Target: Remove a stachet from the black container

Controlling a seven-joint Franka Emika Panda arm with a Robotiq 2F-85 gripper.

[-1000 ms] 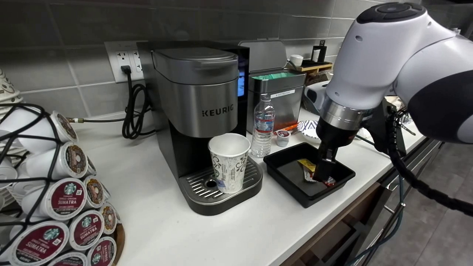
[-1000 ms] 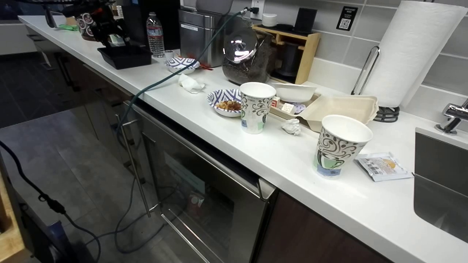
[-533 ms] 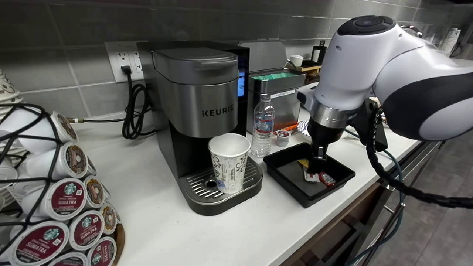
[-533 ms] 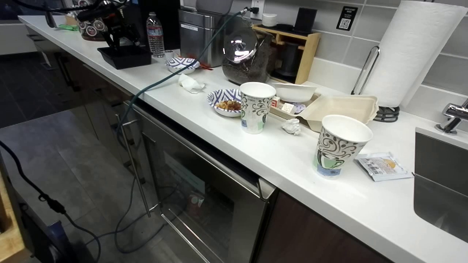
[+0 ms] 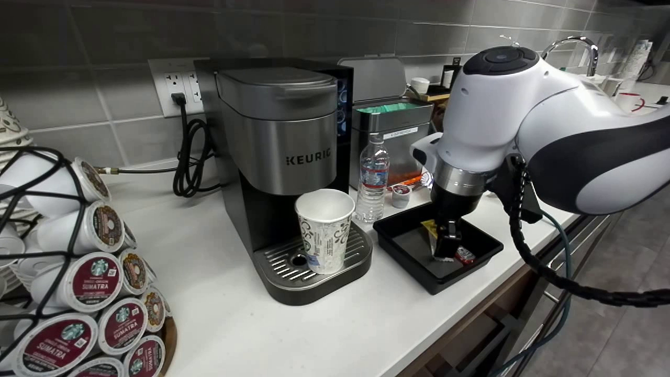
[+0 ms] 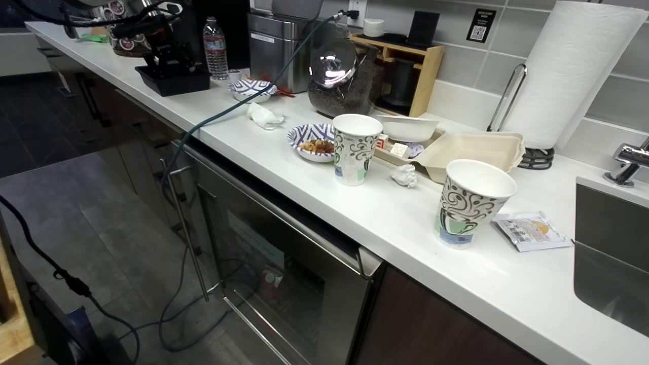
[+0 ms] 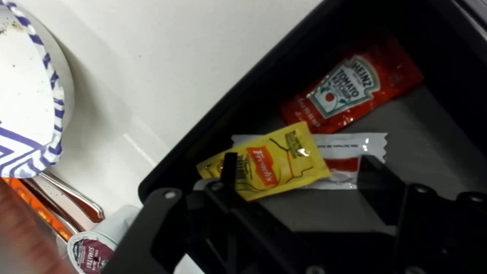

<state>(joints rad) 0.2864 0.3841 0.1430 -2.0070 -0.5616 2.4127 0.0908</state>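
1. in the wrist view: gripper (image 7: pixel 300 179) with fingers (image 7: pixel 374 179) spread wide, released, above the floor of the black container (image 7: pixel 426 152).
2. yellow mustard sachet (image 7: pixel 277 161) flat in that container, mostly in the gap between the fingertips, one end partly covered by the finger on the view's left.
3. white and red sachet (image 7: pixel 342 148) crossed by the yellow one, middle part hidden beneath, free end partly behind the opposite fingertip; impossible to tell any contact between fingers and sachets.
4. red ketchup sachet (image 7: pixel 352 85) farther on, past the fingertips, upper end dim in shadow.
5. patterned bowl (image 7: pixel 53 99) cut off at the left edge; coffee pod (image 7: pixel 91 251) cut off at the bottom; beside it a blurred reddish-brown patch (image 7: pixel 23 236), too smeared to name.
6. in an exterior view: gripper (image 5: pixel 447 250) down within the container, in front of the yellow and white sachets, just beside the red one; finger gap unreadable; arm (image 5: pixel 481 115) cut off at the right edge.
7. in an exterior view: gripper (image 6: pixel 173 67) dark against the container (image 6: pixel 177 85), fingertips hard to make out, sachets hidden by the near wall, arm cut off at the top.
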